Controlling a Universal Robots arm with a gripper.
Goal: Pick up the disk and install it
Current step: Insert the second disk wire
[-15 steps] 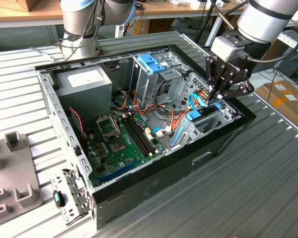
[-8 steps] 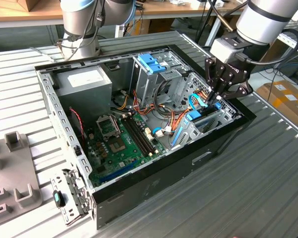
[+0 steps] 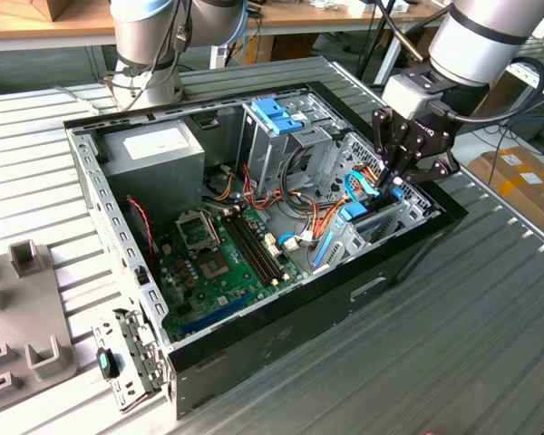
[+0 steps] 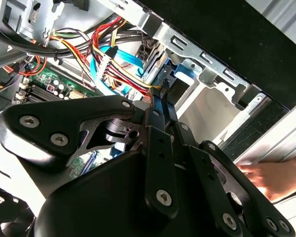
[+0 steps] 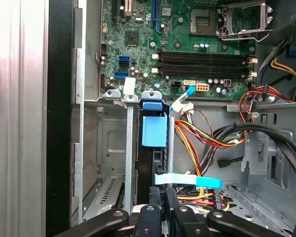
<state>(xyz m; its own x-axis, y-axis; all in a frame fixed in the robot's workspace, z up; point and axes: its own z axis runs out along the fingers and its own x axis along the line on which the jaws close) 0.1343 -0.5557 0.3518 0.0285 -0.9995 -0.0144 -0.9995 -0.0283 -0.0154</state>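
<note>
Presently, the gripper (image 3: 397,181) is reaching down into the drive cage (image 3: 390,213) at the front corner of the open computer case (image 3: 281,313), on the exterior view's right. Its black fingers (image 5: 158,197) are lying close together, clamping on the edge of the disk (image 5: 154,148), a dark slab with a light-blue side rail, which is standing on edge in a slot of the cage. In the second wrist view the fingers (image 4: 160,106) are meeting at a blue rail piece (image 4: 175,74) against the cage's metal frame.

Beside the disk, a flat light-blue data cable (image 5: 187,180) is crossing the bay, with a bundle of red, yellow and black power wires (image 5: 202,138) running alongside.

Farther in, the green motherboard (image 3: 213,267) is lying flat on the case floor, showing black memory slots (image 5: 204,63) and a processor socket (image 5: 244,19). A grey power supply box (image 3: 154,154) is sitting in the far corner, near a second cage with a blue latch (image 3: 276,115).

A person's hand (image 4: 269,177) is over the ridged table, some way off from the case.
</note>
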